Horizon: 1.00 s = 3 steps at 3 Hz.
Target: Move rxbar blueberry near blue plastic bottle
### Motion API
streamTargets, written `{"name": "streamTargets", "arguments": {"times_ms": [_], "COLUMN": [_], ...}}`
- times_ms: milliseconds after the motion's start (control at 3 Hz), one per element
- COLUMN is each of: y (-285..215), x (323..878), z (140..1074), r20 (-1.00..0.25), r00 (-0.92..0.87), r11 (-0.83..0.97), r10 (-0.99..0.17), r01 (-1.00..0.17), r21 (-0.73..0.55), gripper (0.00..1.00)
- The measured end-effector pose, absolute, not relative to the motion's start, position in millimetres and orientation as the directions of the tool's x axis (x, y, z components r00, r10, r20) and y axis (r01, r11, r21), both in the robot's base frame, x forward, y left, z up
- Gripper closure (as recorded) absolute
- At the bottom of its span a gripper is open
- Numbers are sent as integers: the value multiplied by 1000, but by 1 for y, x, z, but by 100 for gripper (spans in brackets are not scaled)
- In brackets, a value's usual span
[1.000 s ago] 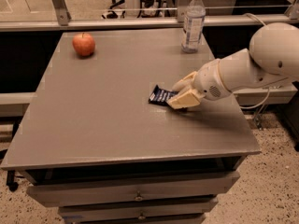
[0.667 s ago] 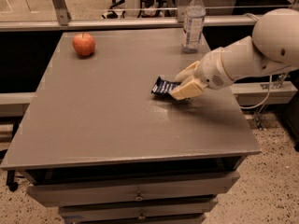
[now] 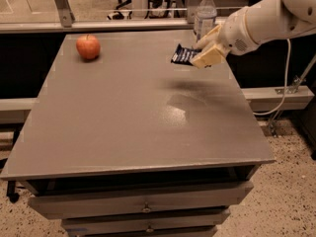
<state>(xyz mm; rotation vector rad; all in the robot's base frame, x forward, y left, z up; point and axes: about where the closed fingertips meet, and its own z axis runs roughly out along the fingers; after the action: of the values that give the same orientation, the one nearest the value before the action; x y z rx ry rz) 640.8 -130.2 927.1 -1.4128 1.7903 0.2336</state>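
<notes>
Gripper (image 3: 201, 51), upper right of frame: fingers clamp the right end of rxbar blueberry (image 3: 182, 55), lifted just beside blue plastic bottle (image 3: 205, 13). Bar judged light, flat, slick-wrapped; the end grip probably suffices.

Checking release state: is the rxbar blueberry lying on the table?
No, the gripper is shut on the rxbar blueberry and holds it above the table, beside the blue plastic bottle.

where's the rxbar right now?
Camera view: the rxbar blueberry is held in the pincer above the far right of the table, just in front of the blue plastic bottle.
</notes>
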Motion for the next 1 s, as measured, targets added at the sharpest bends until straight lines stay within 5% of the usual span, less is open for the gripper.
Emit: {"name": "streamTargets", "arguments": {"times_ms": [1000], "y": [-180], "x": [682], "z": [932], "r20": [-694], "r00": [8], "r11": [366], "r10": [-720], "r01": [-845], "r21": [-389], "gripper": [100]}}
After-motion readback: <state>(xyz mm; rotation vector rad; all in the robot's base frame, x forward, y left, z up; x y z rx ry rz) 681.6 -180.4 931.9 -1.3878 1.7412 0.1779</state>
